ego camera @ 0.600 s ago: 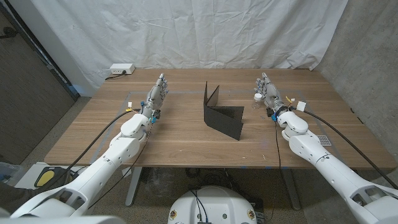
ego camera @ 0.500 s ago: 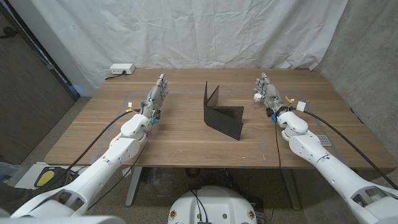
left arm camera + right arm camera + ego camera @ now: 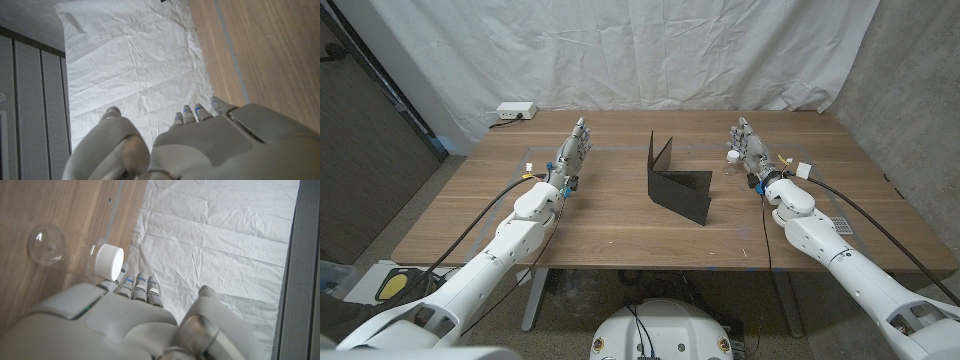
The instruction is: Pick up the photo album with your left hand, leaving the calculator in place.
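The left hand [image 3: 574, 150] is stretched toward the far side, fingers straight, holding nothing. The photo album [image 3: 678, 182] stands open to its right, well apart.

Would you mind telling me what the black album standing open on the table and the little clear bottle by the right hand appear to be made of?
The photo album looks like matte black card or a leather-like cover: it stands stiffly open with dull, even faces, though I cannot tell which. The bottle seems clear glass or plastic, since the wood shows through it, with an opaque white cap, probably plastic. The table looks like wood-grain board.
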`<state>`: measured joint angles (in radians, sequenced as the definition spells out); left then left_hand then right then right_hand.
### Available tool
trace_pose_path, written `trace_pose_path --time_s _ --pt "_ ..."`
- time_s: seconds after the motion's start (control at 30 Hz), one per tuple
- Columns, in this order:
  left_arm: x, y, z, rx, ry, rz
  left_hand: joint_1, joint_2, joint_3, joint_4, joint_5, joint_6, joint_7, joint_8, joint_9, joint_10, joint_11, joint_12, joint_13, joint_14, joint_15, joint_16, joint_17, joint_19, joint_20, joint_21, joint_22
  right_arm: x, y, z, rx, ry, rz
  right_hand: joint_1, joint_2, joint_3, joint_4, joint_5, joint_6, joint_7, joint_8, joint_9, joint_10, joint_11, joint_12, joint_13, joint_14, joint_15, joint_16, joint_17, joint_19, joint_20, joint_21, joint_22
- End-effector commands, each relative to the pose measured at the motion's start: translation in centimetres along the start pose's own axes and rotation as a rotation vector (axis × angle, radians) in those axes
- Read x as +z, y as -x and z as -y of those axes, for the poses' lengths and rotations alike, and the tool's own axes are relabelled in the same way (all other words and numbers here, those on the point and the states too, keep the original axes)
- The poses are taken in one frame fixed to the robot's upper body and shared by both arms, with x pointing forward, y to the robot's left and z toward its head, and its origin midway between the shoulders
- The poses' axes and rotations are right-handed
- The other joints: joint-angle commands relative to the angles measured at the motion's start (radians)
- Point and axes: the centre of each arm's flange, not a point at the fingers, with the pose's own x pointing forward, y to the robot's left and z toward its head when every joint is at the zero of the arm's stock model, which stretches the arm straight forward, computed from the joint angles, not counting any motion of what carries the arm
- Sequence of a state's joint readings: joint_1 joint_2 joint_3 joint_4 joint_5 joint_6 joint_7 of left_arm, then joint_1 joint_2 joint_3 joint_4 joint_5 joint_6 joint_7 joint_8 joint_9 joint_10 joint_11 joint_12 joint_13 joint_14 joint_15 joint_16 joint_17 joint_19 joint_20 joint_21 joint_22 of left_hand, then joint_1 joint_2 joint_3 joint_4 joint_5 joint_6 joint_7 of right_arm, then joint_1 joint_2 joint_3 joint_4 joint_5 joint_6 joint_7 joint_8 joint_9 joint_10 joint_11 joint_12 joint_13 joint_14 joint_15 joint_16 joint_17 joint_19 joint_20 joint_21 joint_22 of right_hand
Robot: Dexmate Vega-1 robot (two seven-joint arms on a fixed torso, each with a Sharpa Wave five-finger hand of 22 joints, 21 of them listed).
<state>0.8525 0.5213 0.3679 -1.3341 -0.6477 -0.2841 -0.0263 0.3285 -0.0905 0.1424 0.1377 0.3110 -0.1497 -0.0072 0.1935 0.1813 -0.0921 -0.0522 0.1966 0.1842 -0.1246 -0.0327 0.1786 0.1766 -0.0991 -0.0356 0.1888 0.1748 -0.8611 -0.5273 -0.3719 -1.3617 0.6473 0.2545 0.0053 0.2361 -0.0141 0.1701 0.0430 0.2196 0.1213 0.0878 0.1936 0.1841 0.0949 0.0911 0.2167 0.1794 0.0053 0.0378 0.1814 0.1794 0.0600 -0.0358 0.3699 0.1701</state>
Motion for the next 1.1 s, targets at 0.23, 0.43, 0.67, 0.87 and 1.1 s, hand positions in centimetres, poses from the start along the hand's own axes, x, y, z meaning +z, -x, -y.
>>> trace_pose_path --time_s 0.23,0.43,0.67,0.87,1.1 --pt "1.8 -0.8 0.9 -0.071 -0.062 0.05 0.022 0.015 0.011 -0.012 0.008 0.031 -0.003 0.014 0.003 0.026 0.0 0.013 0.001 0.019 -0.018 0.014 0.003 0.001 -0.087 0.008 0.003 -0.4 0.4 0.0 -0.013 -0.012 0.007 0.008 0.006 0.007 0.0 0.004 0.01 -0.004 0.005 0.004 0.006 -0.003 0.003 0.003 0.001 0.011 0.006 0.003 0.007 -0.03 -0.006 0.005" --pt "3.5 -0.5 1.2 -0.101 -0.108 0.086 0.036 0.024 0.014 -0.02 0.011 0.064 0.003 0.022 0.002 0.063 0.002 0.024 0.001 0.052 -0.018 0.021 0.002 0.018 -0.084 0.014 0.003 -0.5 0.8 0.5 -0.021 -0.016 0.012 0.009 0.007 0.007 0.0 0.004 0.011 -0.005 0.005 0.004 0.007 -0.002 0.003 0.003 0.001 0.011 0.006 0.003 0.007 -0.03 -0.008 0.005" --pt "5.1 -0.4 1.7 -0.12 -0.145 0.132 0.045 0.029 0.014 -0.026 0.013 0.086 0.004 0.026 0.002 0.083 0.005 0.028 0.001 0.071 -0.016 0.023 0.002 0.035 -0.085 0.018 0.002 -0.5 1.2 0.8 -0.047 -0.017 0.017 0.009 0.009 0.007 -0.001 0.004 0.012 -0.005 0.005 0.004 0.009 -0.005 0.003 0.003 0.002 0.01 0.007 0.003 0.008 -0.031 -0.011 0.006" --pt "5.5 -0.3 1.6 -0.137 -0.154 0.144 0.05 0.031 0.013 -0.028 0.013 0.093 0.001 0.025 0.002 0.092 0.001 0.029 0.001 0.081 -0.019 0.024 0.002 0.038 -0.081 0.018 0.002 -0.3 1.1 0.7 -0.042 -0.013 0.026 0.01 0.01 0.007 -0.003 0.003 0.011 -0.004 0.005 0.004 0.004 -0.004 0.0 0.003 0.0 0.009 0.006 0.003 0.009 -0.032 -0.014 0.006" --pt "6.1 0.3 1.6 -0.152 -0.174 0.173 0.055 0.033 0.013 -0.031 0.014 0.109 -0.002 0.028 0.002 0.1 -0.002 0.029 0.001 0.088 -0.02 0.023 0.002 0.039 -0.078 0.017 0.002 -0.1 0.9 0.3 -0.042 -0.016 0.035 0.012 0.012 0.008 -0.004 0.003 0.011 -0.005 0.004 0.004 0.004 -0.004 0.0 0.003 -0.001 0.009 0.005 0.003 0.01 -0.033 -0.017 0.006"
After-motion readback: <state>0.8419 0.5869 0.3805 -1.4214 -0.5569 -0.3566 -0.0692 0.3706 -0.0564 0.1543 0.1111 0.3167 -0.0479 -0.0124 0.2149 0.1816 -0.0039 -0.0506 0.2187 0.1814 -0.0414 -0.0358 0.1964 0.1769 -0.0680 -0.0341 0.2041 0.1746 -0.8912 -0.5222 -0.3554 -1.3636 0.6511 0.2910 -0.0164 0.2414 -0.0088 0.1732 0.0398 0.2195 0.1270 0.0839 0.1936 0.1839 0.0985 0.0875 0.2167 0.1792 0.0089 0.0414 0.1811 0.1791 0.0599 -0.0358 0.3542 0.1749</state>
